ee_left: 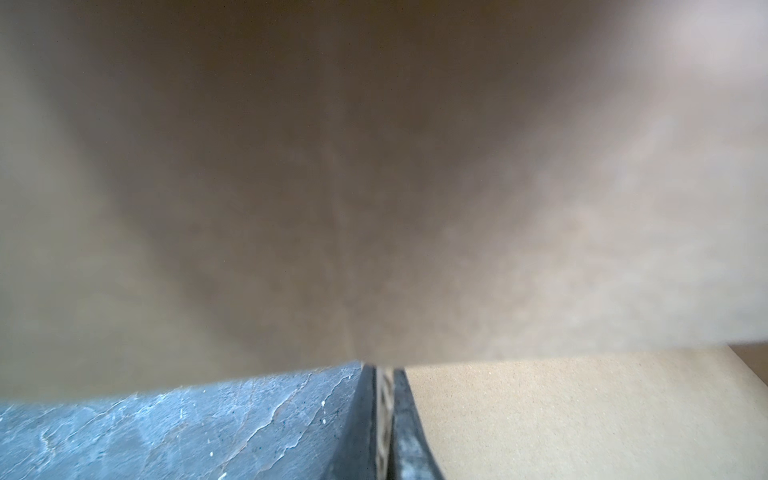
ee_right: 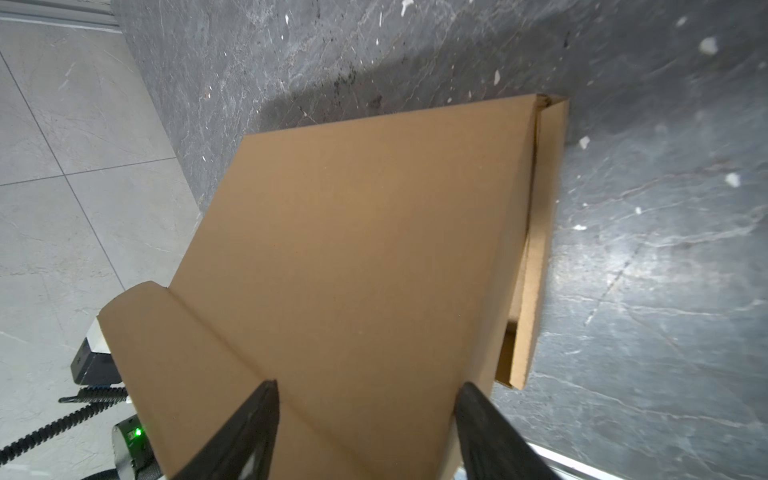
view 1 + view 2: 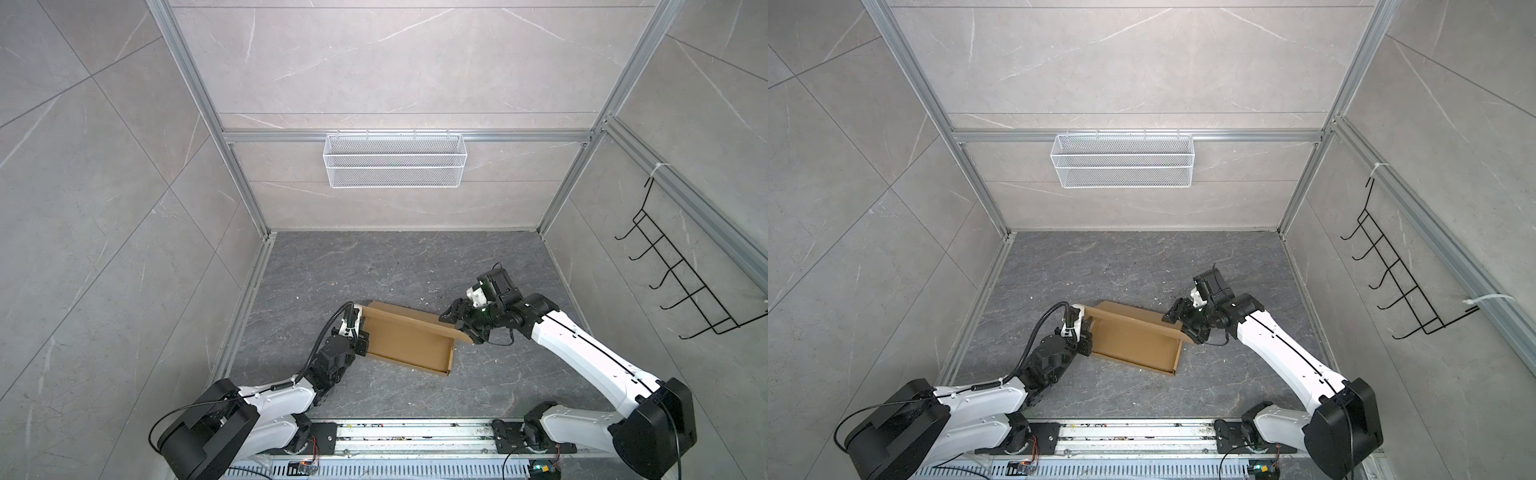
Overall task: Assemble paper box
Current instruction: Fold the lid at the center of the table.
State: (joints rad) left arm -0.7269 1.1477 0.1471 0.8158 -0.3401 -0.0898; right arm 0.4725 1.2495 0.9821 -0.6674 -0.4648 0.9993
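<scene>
Half-folded, the paper box lies on the floor between the arms: left gripper pinching one end wall, right gripper wide astride the raised lid. An uneven push could buckle the lid or twist the box loose.

Pale tiled walls, dark stone floor, white wire basket.

White left arm low, black left gripper clamped on the brown corrugated paper box edge; white right arm angled inward, black right gripper with fingers spread wide.
</scene>
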